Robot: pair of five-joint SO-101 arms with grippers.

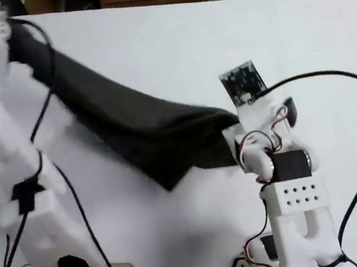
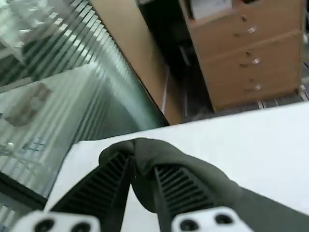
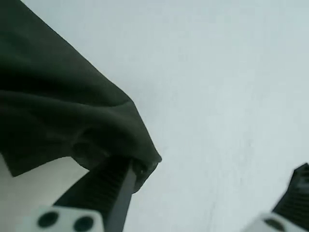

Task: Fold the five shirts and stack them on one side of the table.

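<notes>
Left gripper is clamping the shirt at the desk's far-left corner — I'm seeing its length running toward the gaping right gripper.

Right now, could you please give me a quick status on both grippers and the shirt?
Left gripper shut on dark shirt. Right gripper open, shirt corner at one finger. Shirt unfolded, slung between arms over table.

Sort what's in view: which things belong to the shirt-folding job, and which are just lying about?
Part of the job:
- dark shirt
- left end effector, clamped on the shirt
- right end effector, open, shirt edge at one finger
- white table

Lying about:
- wooden drawer cabinet
- slatted blinds
</notes>
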